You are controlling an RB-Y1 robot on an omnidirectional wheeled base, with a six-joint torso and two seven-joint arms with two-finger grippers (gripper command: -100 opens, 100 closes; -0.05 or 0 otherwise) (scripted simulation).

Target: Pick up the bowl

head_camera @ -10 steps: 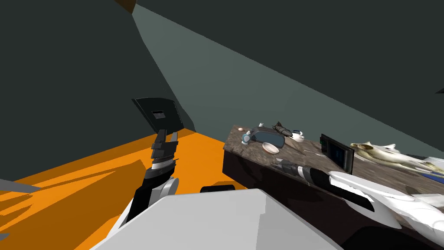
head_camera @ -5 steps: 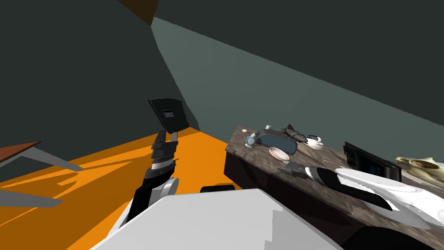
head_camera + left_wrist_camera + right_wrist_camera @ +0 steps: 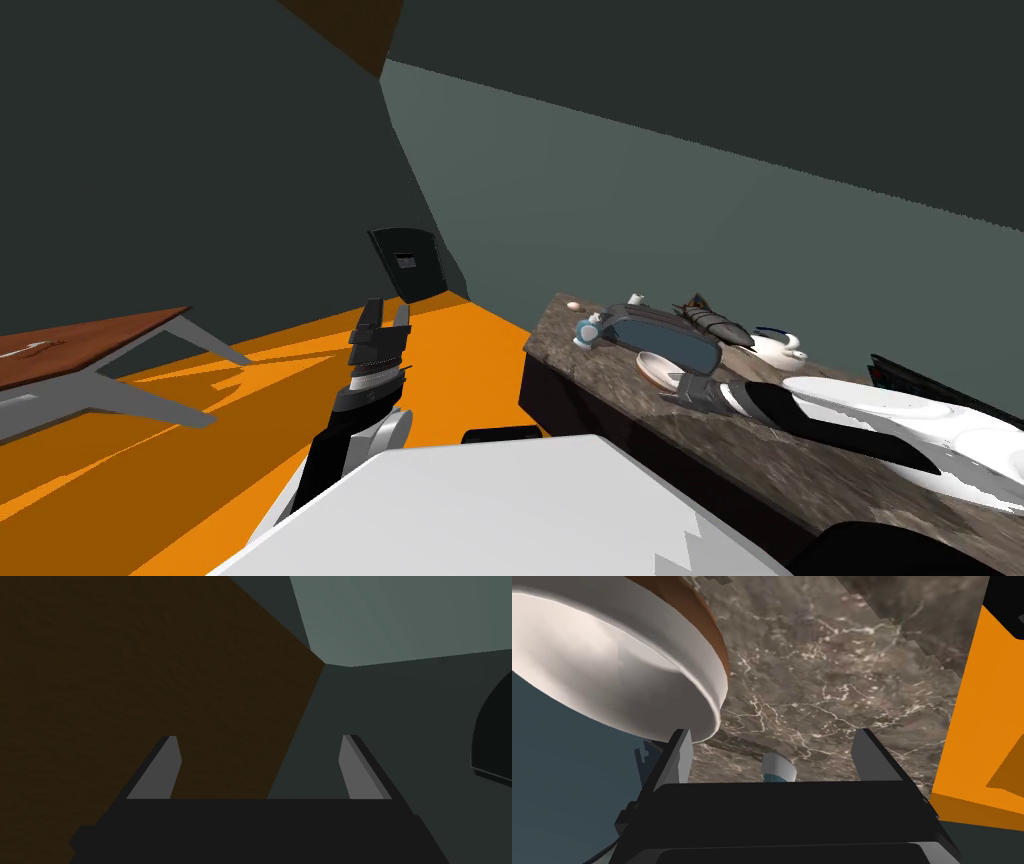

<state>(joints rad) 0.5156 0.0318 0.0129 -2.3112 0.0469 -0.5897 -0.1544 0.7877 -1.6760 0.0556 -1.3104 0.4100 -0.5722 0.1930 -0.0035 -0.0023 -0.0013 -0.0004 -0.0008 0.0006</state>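
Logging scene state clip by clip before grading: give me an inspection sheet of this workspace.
Surface: dark marbled countertop, on my right.
Job's things: bowl, white inside, brown outside, resting on the countertop.
Clutter: dark oblong case, dark rocket-shaped object, white pot, small blue-and-white cylinder.
Grippers: right gripper open, bowl's rim beside one finger, not between them; left gripper open, raised over the orange floor.
Cables: nothing seen.
Surroundings: brown-topped table, dark walls, dark panel at the wall.
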